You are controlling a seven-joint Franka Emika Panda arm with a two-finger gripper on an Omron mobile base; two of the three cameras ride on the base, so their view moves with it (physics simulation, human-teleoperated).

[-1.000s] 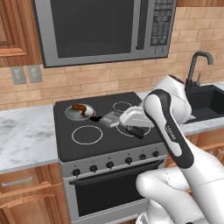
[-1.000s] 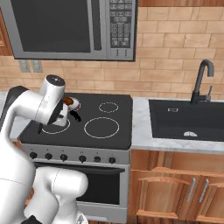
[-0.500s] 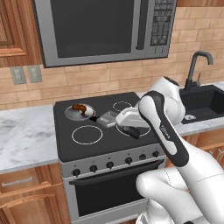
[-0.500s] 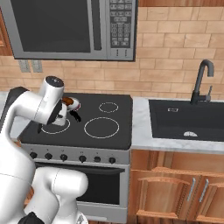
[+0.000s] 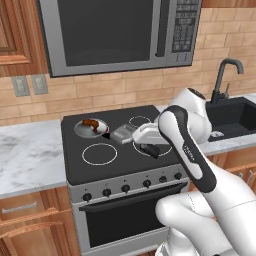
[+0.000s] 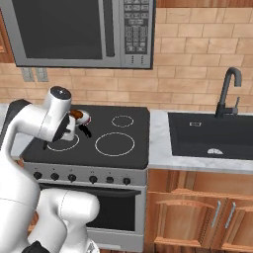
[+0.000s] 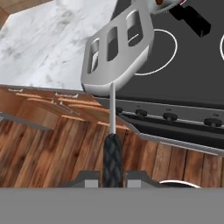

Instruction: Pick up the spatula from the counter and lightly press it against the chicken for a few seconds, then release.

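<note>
- Jaws pinch the dark, textured handle of the spatula (image 7: 113,157). In the hand view one of the fingertips (image 7: 86,178) sits on each side of it, pressed close.
- A thin metal shaft runs from the handle to a grey blade with three slots. The blade is held in the air, above the cooktop.
- In the left base view the spatula blade (image 5: 123,134) hangs over the black cooktop, just to the right of the pan (image 5: 80,131).
- The chicken (image 5: 90,123), a brown piece, lies in the pan on the rear left burner. The blade's far edge is near the pan's rim. Whether it touches the rim cannot be told, and it is not on the chicken.
- In the right base view the arm hides part of the pan, and the chicken (image 6: 75,114) shows beside the arm's wrist.
- The pan's black handle (image 7: 191,19) points out over the cooktop.
- The marble counter (image 5: 27,155) lies to the left of the stove.
- A microwave (image 5: 115,30) hangs above the stove.
- The sink (image 6: 207,136) and its dark faucet (image 6: 228,91) are to the right.
</note>
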